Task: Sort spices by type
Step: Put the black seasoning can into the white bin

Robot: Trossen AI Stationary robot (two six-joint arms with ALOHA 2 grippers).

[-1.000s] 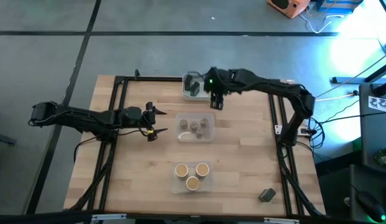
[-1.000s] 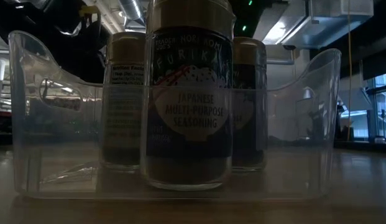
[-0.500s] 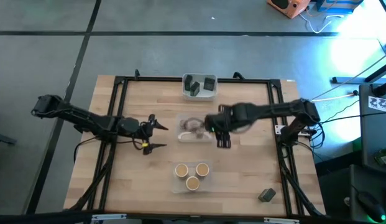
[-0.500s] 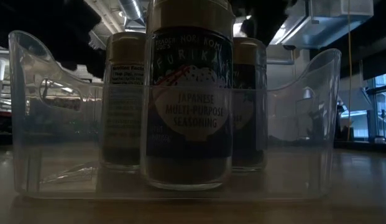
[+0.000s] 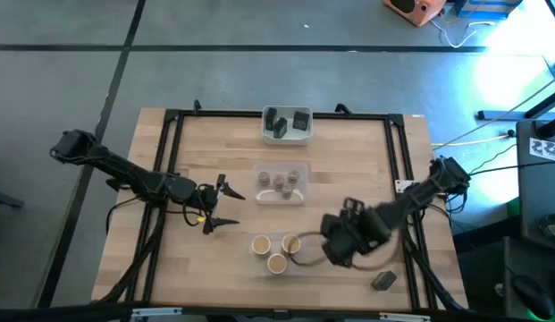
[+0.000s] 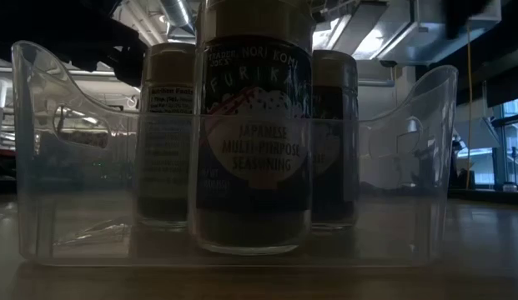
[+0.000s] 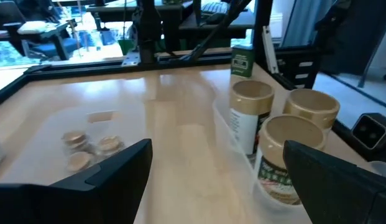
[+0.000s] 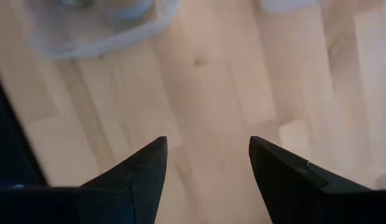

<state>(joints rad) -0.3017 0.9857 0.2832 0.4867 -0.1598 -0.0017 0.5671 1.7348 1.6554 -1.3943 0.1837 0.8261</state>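
On the pale wooden table (image 5: 197,268), the left gripper (image 5: 225,205) hovers left of centre, its dark fingers spread apart and empty. Three round tan-lidded jars (image 5: 275,249) stand in a clear plastic tray (image 6: 413,167) near the front edge. Just right of them the right gripper (image 8: 206,163) hangs over bare wood, its pointed fingers apart, and one dark blocky container (image 5: 383,281) lies alone by the front right corner.

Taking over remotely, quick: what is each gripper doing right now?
Left gripper: open, empty, beside the clear tray of tan-topped jars.
Right gripper: open, empty, over bare table.
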